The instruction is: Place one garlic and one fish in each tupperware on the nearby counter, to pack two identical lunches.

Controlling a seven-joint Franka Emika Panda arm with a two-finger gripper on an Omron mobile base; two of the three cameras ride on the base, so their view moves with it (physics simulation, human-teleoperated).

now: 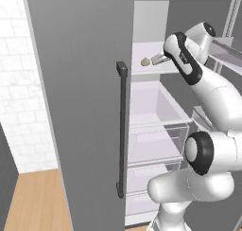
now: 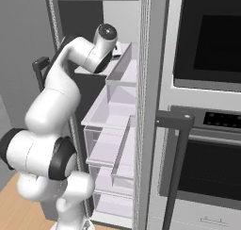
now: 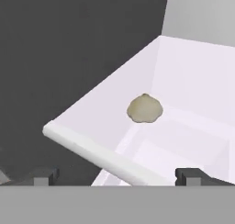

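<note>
The garlic (image 3: 145, 109) lies alone on a pale fridge shelf (image 3: 193, 81), just ahead of the wide open, empty end effector (image 3: 118, 176); it looks light, firm and rounded, so I would grip it across its widest middle.
</note>
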